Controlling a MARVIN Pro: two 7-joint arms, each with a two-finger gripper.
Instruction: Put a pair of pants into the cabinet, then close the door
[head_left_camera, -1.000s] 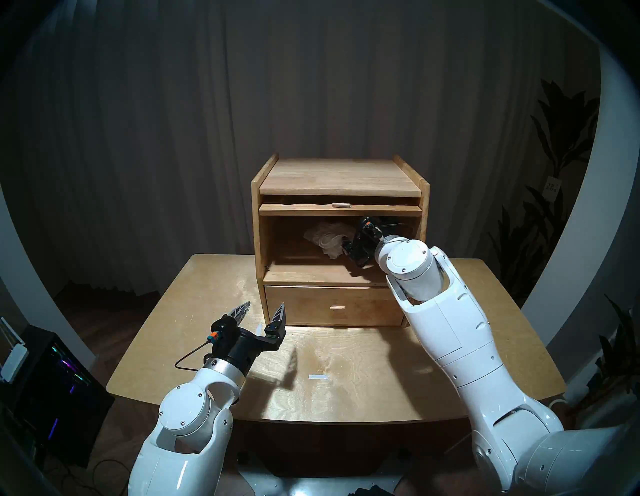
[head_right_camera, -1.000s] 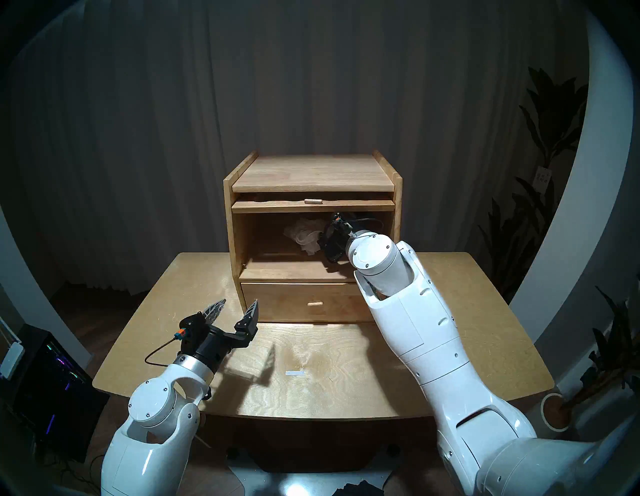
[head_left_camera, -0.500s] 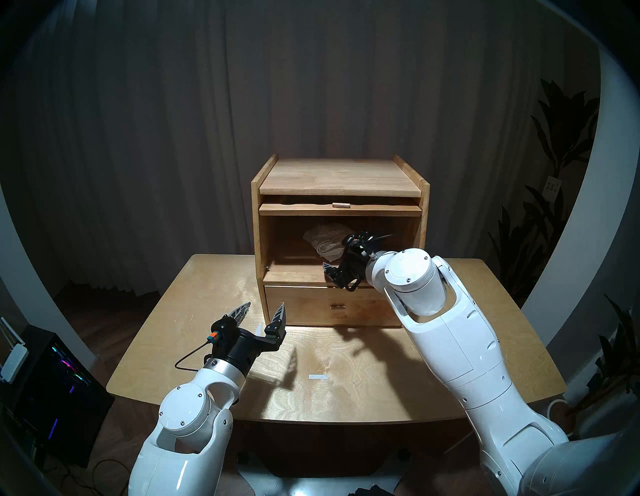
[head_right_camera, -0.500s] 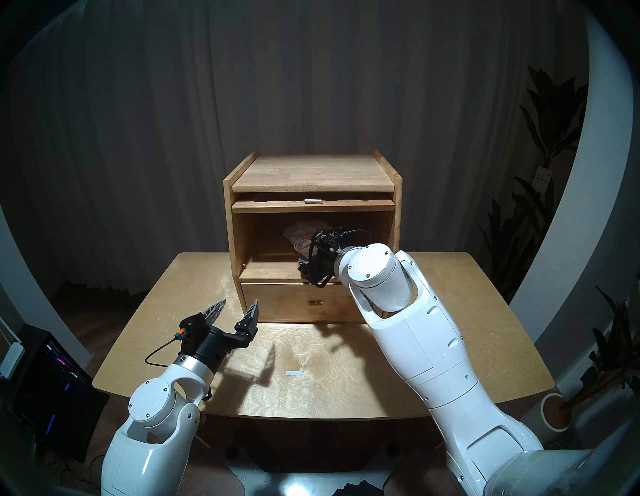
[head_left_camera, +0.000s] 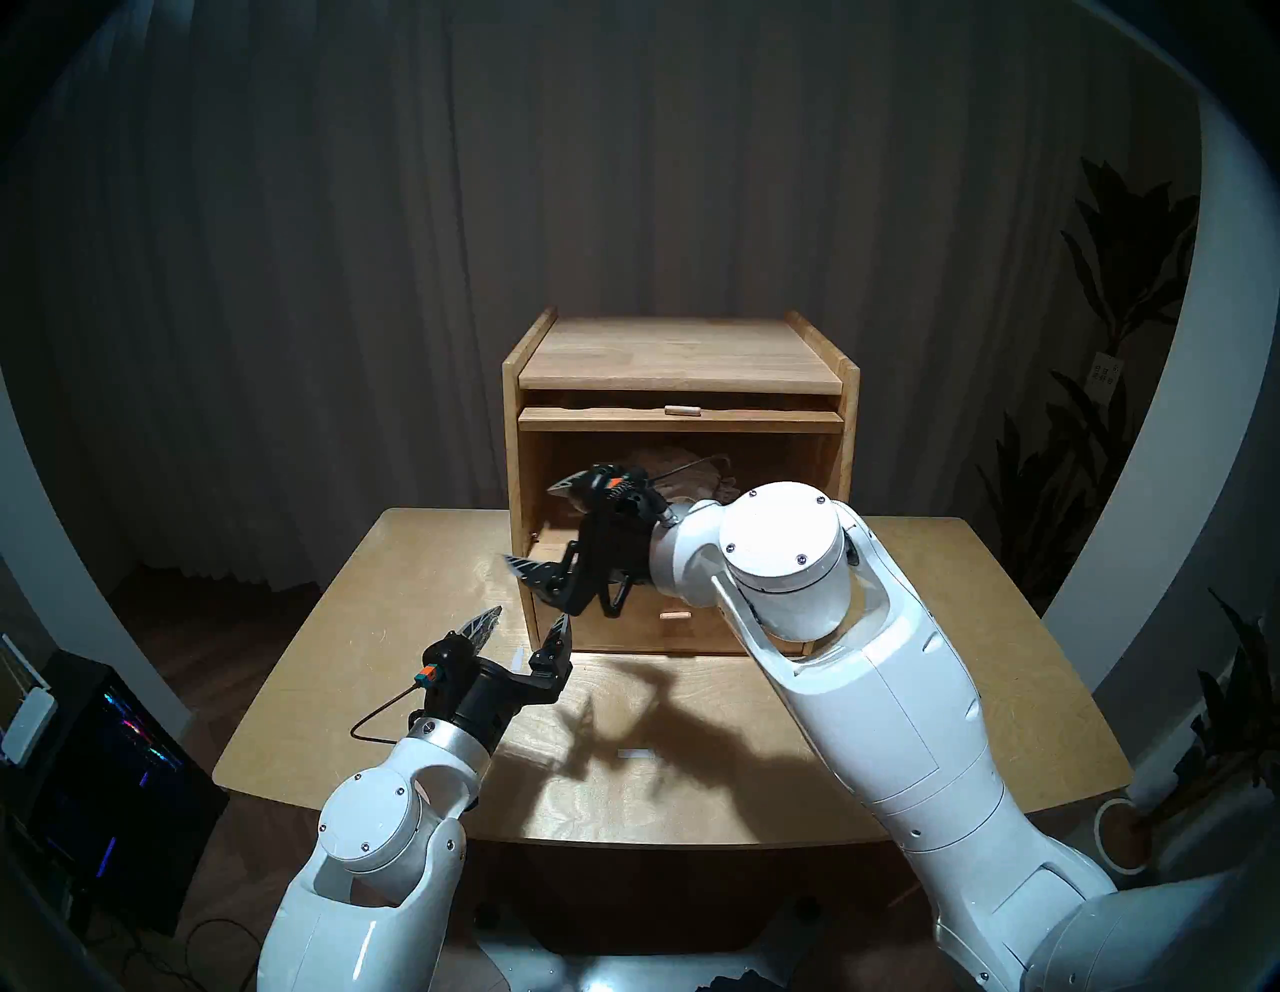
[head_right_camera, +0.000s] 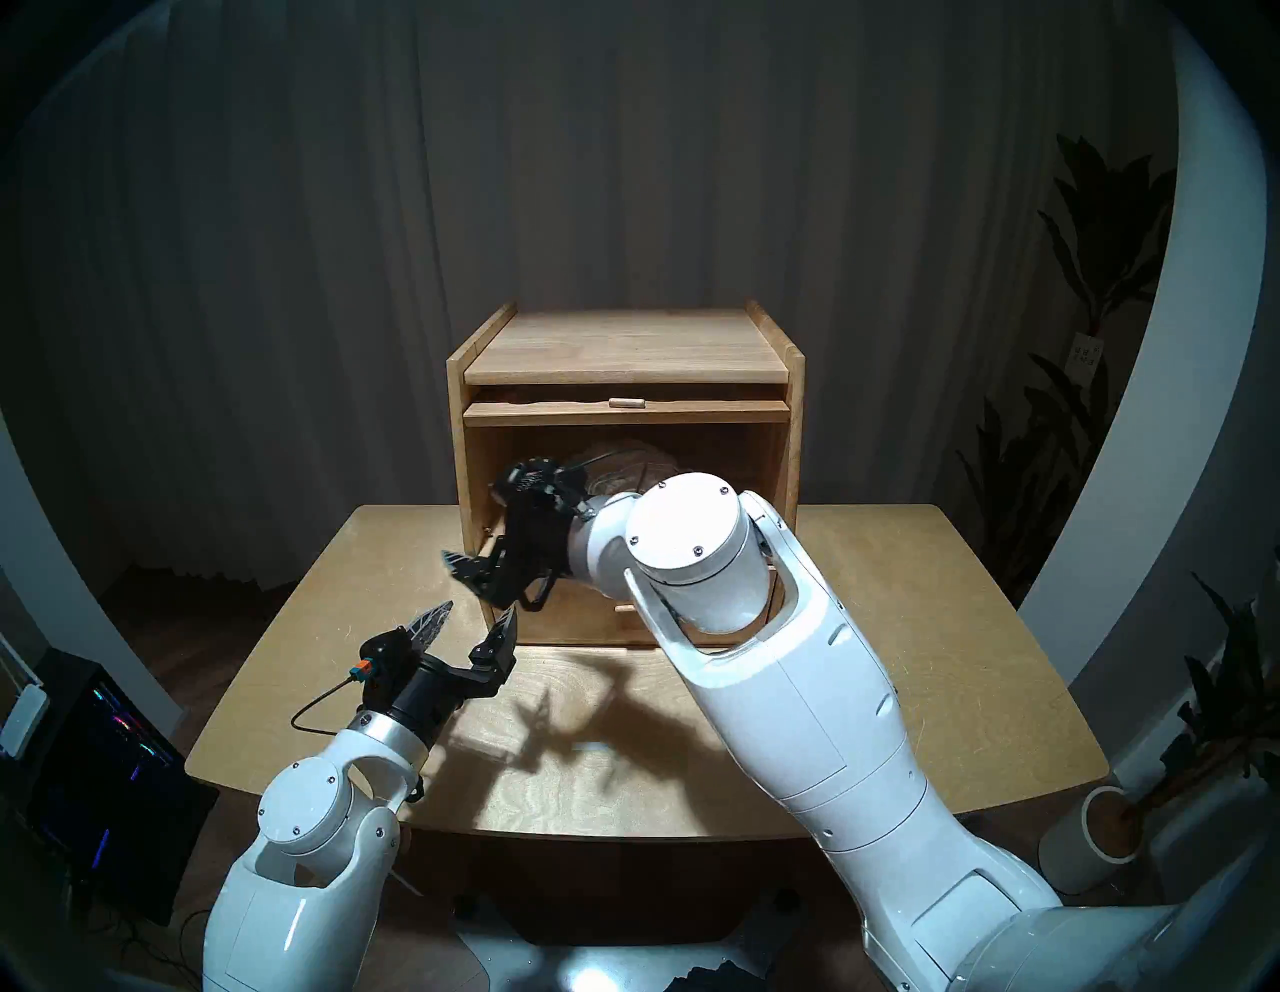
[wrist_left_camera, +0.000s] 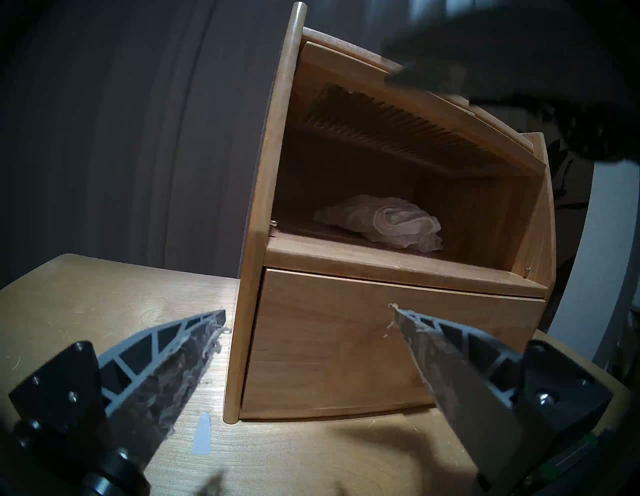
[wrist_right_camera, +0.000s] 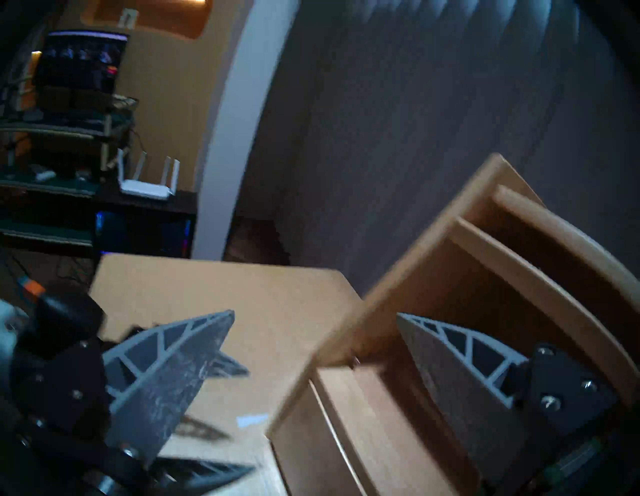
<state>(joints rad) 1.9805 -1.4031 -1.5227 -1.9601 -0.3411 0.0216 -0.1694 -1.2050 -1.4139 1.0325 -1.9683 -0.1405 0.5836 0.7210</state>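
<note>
The pair of pants (wrist_left_camera: 384, 221) lies loose in the cabinet (head_left_camera: 682, 360) compartment, so the right hand (head_left_camera: 547, 523), spread and empty, is free for the raised door (head_left_camera: 682, 419), while the left hand (head_left_camera: 526, 620) hangs open above the surface (head_left_camera: 692, 783).

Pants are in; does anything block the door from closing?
Yes: the open right gripper and its wrist hang before the cabinet opening, seemingly in the door's swing path. The pants lie well inside.
</note>
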